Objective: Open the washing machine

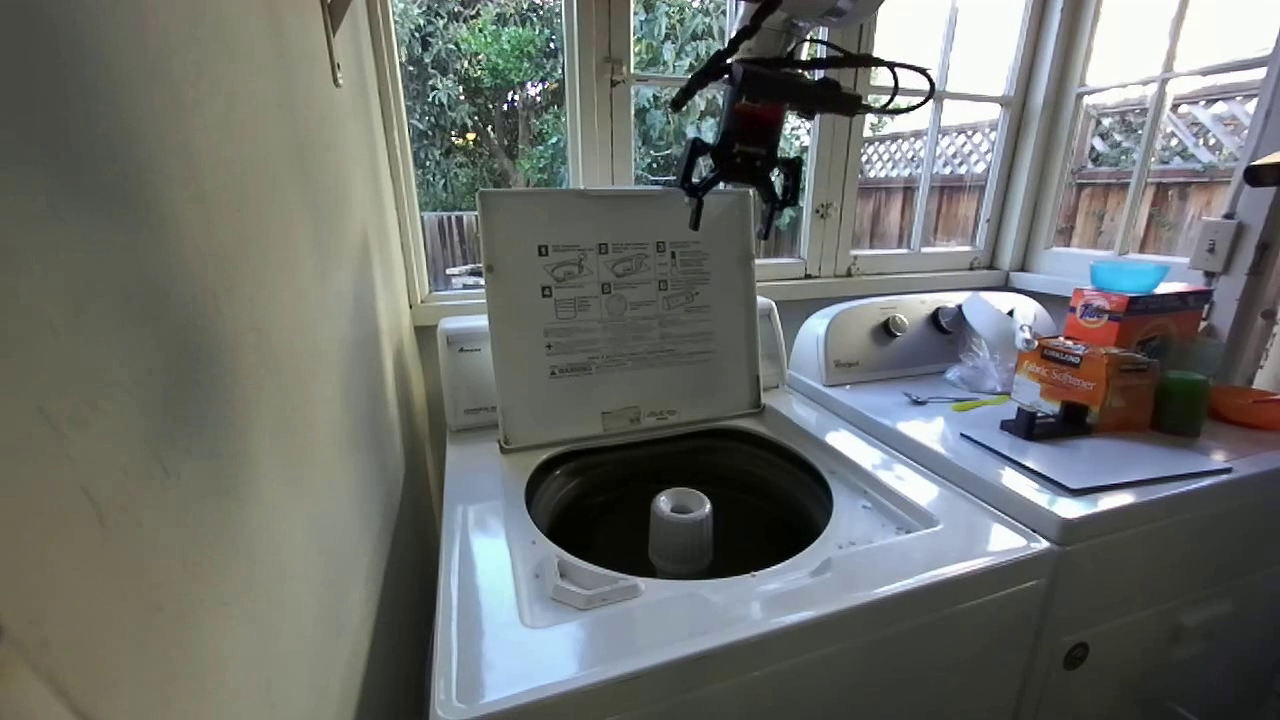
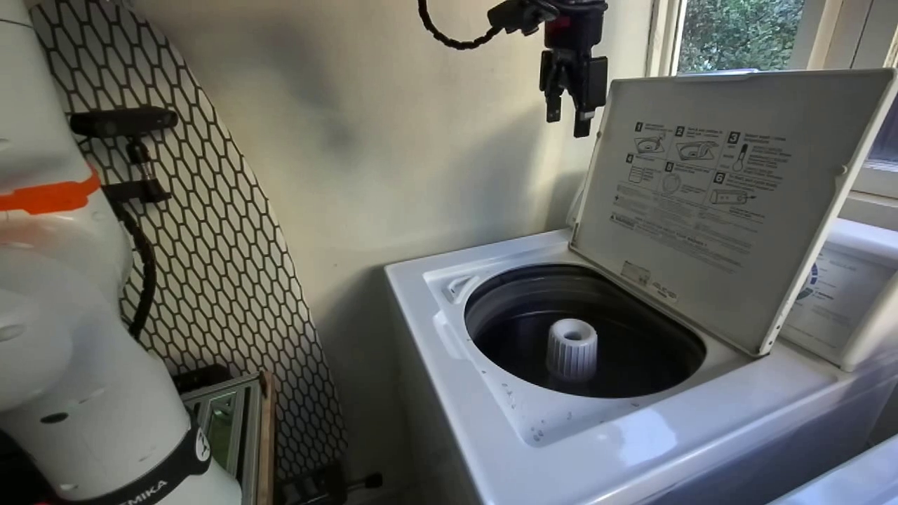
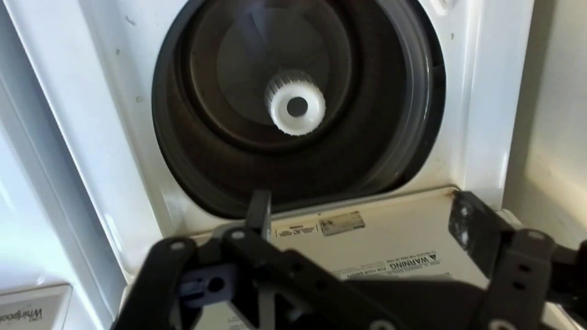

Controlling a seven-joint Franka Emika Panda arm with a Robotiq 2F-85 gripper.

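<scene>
Okay, washer (image 1: 720,612) sits between the wall (image 1: 250,350) and a white Whirlpool machine (image 1: 960,450), close to both. Lid (image 1: 620,320) stands up along its rear edge, tilted back, so the dark tub (image 2: 505,308) is uncovered with free room above. Gripper (image 1: 731,220) hangs near the lid's top edge, fingers (image 3: 477,233) spread apart, pointing down. Tub holds a white ribbed post (image 2: 572,351) at its centre. On the Whirlpool machine, a blue bowl (image 1: 1129,276) tops a Tide box (image 1: 1150,322); orange bowl (image 1: 1242,408) nearby.
</scene>
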